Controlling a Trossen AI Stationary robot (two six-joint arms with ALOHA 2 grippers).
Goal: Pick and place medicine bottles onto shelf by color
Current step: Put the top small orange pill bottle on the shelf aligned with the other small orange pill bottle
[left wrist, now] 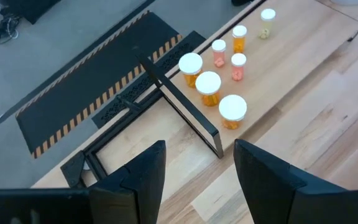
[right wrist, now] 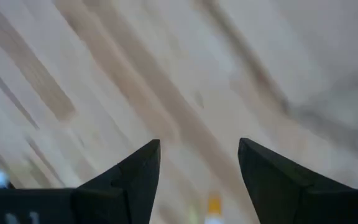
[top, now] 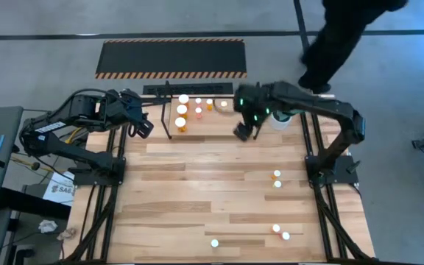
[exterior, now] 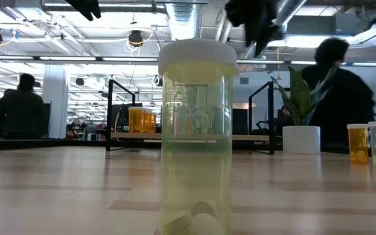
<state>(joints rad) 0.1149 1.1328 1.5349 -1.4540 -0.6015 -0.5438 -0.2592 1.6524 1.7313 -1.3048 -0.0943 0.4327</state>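
Wooden desk [top: 197, 184] carries my work: the black wire shelf [top: 169, 110] sits at its far edge with a cluster of white-capped orange and reddish medicine bottles [top: 182, 110] on its floor, while five more bottles [top: 277, 179] stand scattered over the near right part of the desk. My right tool [top: 241, 132] hangs above the right end of the shelf with its fingers spread and nothing between them, though its own camera is blurred, so I judge that mostly from overhead. My left tool [top: 144, 126] waits beside the shelf's left end, fingers apart and empty.
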